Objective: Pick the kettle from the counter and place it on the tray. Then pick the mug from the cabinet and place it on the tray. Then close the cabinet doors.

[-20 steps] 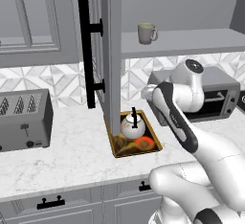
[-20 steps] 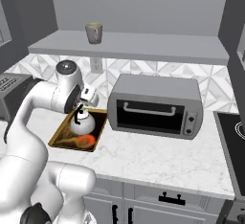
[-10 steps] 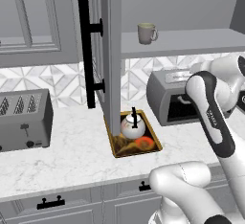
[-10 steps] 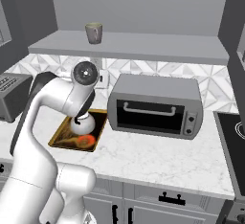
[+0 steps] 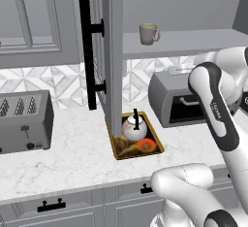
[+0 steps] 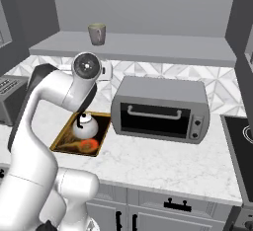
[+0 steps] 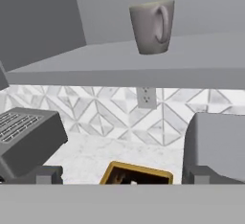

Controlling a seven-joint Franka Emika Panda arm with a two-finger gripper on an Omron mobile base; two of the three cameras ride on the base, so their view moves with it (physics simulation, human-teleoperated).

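The kettle (image 5: 134, 126) sits upright on the tray (image 5: 118, 152), its black handle standing straight, with an orange patch of the tray's picture just beside it. The tray lies on the white marble counter (image 5: 72, 158), between the silver toaster (image 5: 24, 121) and the grey toaster oven (image 6: 160, 110). Above, the mug (image 7: 153, 26) stands alone on the cabinet (image 6: 148, 47) shelf, handle turned toward my camera in the hand view. One cabinet door (image 5: 109, 51) hangs open over the tray's left edge, its long black bar handle (image 5: 87, 54) facing out. My tool, raised above the counter and facing the mug, has its jaws spread wide and holds nothing.
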